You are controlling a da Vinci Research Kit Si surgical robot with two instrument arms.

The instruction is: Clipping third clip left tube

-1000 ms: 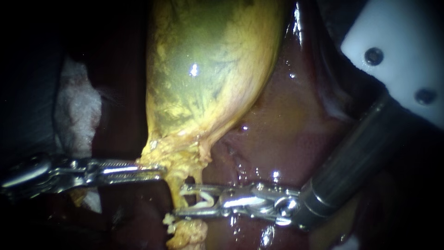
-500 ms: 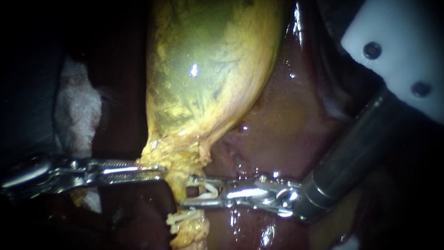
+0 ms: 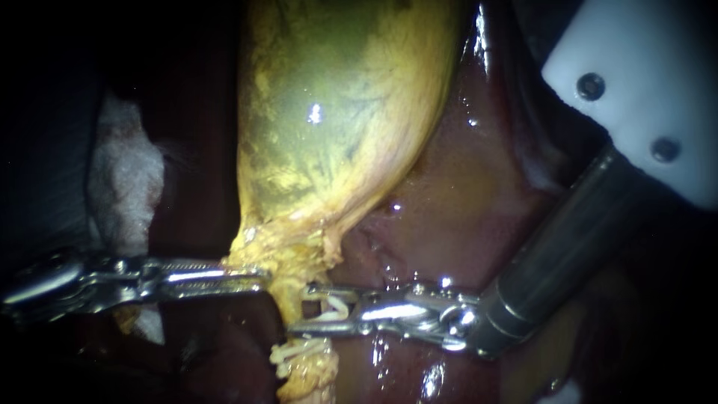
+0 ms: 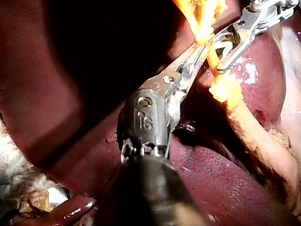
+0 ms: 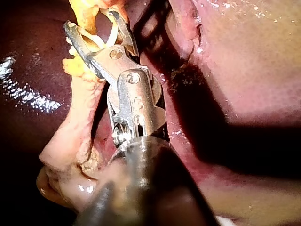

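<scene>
We had our right instrument [image 3: 299, 309] holding a white clip [image 3: 334, 307] between its parted jaws, at the right side of the yellow tube [image 3: 290, 278] that ran downward from the gallbladder [image 3: 336, 127], just above a seated clip [image 3: 299, 348], while our left instrument [image 3: 256, 278] pinched the tube higher up.

Left instrument [image 3: 258, 278]: shaft lies level and reaches the tube [image 3: 288, 288] from its left side.
Left jaws: pressed together, tips gripping the tube's yellow edge.
Right instrument [image 3: 301, 309]: shaft slants down to the tube's right side.
Right jaws: a little apart, at the tube's right edge, both touching a white clip [image 3: 334, 308].
</scene>
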